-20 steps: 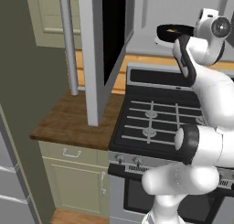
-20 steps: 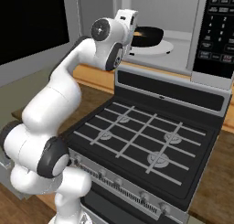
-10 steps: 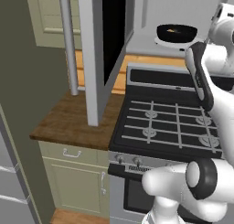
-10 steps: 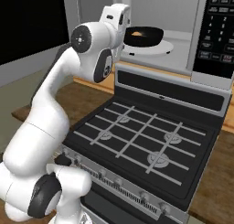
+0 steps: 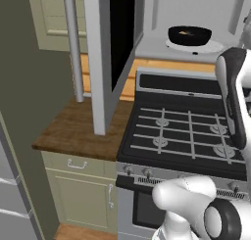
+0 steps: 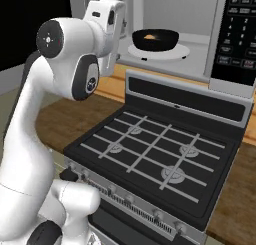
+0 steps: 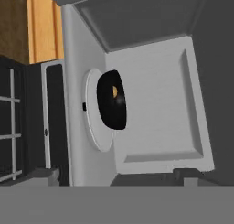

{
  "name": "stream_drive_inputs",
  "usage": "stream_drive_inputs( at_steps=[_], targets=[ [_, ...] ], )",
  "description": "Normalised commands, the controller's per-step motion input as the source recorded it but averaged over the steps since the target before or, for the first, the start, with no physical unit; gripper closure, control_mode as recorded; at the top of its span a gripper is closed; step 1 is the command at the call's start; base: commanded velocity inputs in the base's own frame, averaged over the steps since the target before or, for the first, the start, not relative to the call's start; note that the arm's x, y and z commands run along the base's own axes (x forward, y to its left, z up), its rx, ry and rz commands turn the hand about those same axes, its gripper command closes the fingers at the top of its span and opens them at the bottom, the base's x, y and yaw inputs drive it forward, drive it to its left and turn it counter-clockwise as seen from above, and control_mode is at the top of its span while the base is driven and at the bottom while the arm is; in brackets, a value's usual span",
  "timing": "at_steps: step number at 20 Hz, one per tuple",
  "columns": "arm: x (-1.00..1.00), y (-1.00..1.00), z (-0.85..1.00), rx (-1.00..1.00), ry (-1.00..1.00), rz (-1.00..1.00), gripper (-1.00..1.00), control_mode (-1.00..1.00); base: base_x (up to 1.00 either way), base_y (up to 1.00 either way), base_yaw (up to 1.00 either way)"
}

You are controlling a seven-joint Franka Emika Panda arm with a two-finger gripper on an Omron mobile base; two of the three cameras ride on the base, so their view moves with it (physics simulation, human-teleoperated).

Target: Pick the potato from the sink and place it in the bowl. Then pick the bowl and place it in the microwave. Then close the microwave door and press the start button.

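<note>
The round shallow black bowl [image 5: 189,36] is being shown seated on the white round turntable plate [image 5: 210,47] inside the pale grey, boxy over-range microwave [image 6: 200,19], at the upper right of the left base frame and the upper centre of the right base frame. The small orange-tan potato [image 6: 149,37] is being carried inside the bowl, below its thick rim. Open grey floor is being left around the plate on all sides, and the bowl is standing well apart from the cavity walls.

The microwave door [image 5: 105,58], a flat panel with a black window and silver-grey frame, is being held swung wide open at the upper left of the left base frame, its long vertical silver bar handle [image 5: 72,43] standing out over the brown wooden counter [image 5: 78,131]. The black gas stove [image 6: 155,159] is lying directly below the open cavity.

In the hand view, rolled onto its side, the two dark finger tips of the gripper [image 7: 116,176] are being seen spread wide at the bottom edge, holding nothing, well back from the bowl [image 7: 112,99]. The black keypad panel [image 6: 239,34] is being shown at the upper right of the right base frame; its smallest white markings cannot be read.
</note>
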Motion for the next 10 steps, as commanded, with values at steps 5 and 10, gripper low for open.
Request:
stream_drive_inputs(
  at_steps=[5,10],
  targets=[
    [-1.0,0.16,0.0,0.01,0.1,0.0,-1.0,-1.0,0.0,0.0,0.0],
    [-1.0,0.5,-0.16,0.0,0.0,0.0,-1.0,-1.0,0.0,0.0,0.0]
  ],
)
